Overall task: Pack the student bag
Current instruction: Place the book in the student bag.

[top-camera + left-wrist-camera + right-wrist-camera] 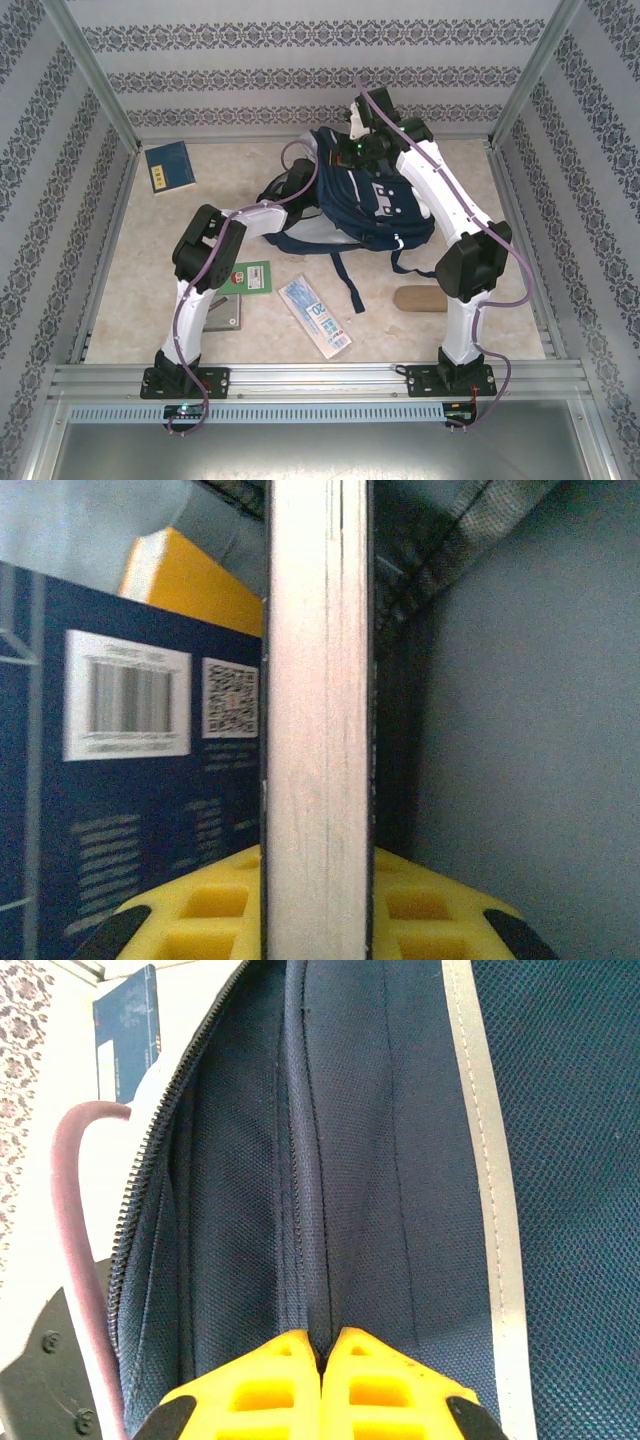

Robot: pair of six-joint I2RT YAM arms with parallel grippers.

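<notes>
Nearest on the bench (pixel 140 250), a white-and-blue packet (pixel 315 315), a green card (pixel 250 276) and a tan block (pixel 420 298) lie in front of the student bag (pixel 355 205), which sits mid-bench toward the back wall. The left fingers (pixel 205 905) clamp a pale-edged book (pixel 318 700) upright inside the bag, beside a navy barcoded book (pixel 130 800). The right fingers (pixel 270 1380) are clenched on a fold of bag fabric by the zip (pixel 150 1150). Far left, a blue book (pixel 170 167) lies flat.
</notes>
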